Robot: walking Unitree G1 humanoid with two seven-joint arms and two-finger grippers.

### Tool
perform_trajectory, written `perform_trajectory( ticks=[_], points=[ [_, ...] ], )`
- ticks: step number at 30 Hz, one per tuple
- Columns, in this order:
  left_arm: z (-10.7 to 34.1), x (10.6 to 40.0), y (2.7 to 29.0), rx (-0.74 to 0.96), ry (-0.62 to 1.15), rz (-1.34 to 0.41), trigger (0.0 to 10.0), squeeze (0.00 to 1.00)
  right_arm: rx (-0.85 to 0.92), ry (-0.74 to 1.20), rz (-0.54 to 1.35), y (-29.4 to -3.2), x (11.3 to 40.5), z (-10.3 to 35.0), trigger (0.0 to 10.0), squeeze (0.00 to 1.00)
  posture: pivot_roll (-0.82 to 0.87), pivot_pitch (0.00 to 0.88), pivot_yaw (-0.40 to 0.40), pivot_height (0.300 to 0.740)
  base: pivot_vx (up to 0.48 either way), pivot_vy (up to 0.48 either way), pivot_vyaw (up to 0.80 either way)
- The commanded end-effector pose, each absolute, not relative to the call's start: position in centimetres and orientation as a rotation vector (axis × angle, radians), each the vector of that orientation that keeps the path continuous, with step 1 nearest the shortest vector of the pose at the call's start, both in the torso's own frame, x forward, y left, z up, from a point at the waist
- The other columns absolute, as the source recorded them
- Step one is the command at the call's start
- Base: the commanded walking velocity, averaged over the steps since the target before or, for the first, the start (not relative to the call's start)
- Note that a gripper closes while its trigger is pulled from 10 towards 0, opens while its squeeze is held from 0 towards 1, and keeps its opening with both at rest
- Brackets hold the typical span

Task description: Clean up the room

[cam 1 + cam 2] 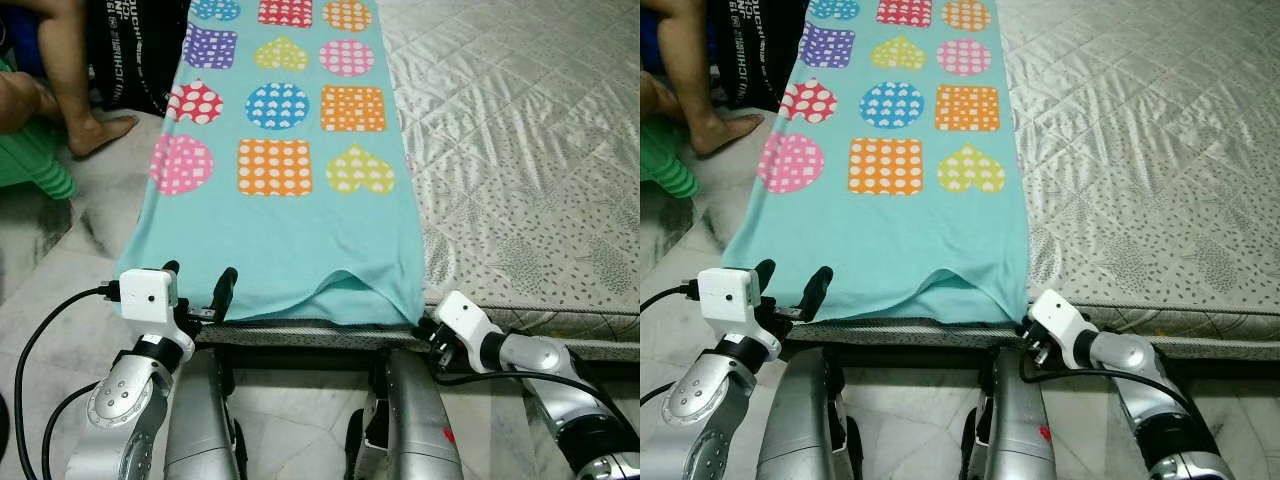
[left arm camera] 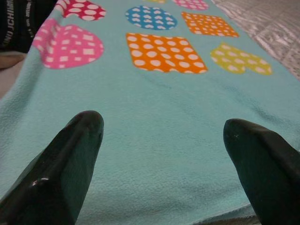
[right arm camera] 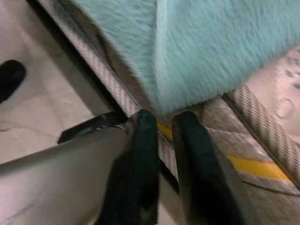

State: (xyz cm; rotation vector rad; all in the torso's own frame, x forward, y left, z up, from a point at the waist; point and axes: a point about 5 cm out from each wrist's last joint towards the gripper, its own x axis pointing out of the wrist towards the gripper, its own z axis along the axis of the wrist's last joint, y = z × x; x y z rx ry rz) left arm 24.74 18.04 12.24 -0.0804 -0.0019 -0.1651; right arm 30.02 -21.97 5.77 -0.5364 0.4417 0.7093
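Spread wide, the left gripper (image 1: 200, 283) hovers at the near left edge of the turquoise blanket (image 1: 290, 225), its fingers (image 2: 70, 154) apart above the fleece and gripping nothing; the right gripper (image 3: 161, 123) sits at the near right corner, fingers drawn almost together with a thin gap, tips just at the blanket's hanging edge, and no cloth is seen between them; the blanket, printed with dotted hearts and squares, lies flat along the left side of the mattress (image 1: 520, 150), its near hem at the bed's edge; one gripper at each corner suggests readiness to lift and fold it; a person's bare foot (image 1: 100, 130) rests on the floor beside the bed.
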Motion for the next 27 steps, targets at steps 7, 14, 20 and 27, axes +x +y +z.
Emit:
perform_trajectory(
  ticks=[7,14,20,27],
  points=[
    [11.4,24.5,17.9,-0.084,0.032,-0.173,10.0,0.0,-0.578,0.431,0.645,-22.5,30.7,6.5,10.0,1.0,0.14,0.261,-0.051,0.545,0.0,0.0,0.0],
    [11.4,24.5,17.9,-0.086,0.032,-0.166,10.0,0.0,-0.595,0.398,0.607,-22.8,31.4,7.7,10.0,1.0,0.14,0.261,-0.056,0.545,0.0,0.0,0.0],
    [11.4,24.5,18.0,-0.088,0.032,-0.163,10.0,0.0,-0.755,0.453,0.492,-24.8,32.1,8.3,10.0,1.0,0.13,0.262,-0.057,0.545,0.0,0.0,0.0],
    [11.4,24.6,18.0,-0.086,0.03,-0.166,10.0,0.0,-0.887,0.514,0.438,-26.9,32.0,8.1,10.0,1.0,0.13,0.261,-0.052,0.545,0.0,0.0,0.0]
  ],
)
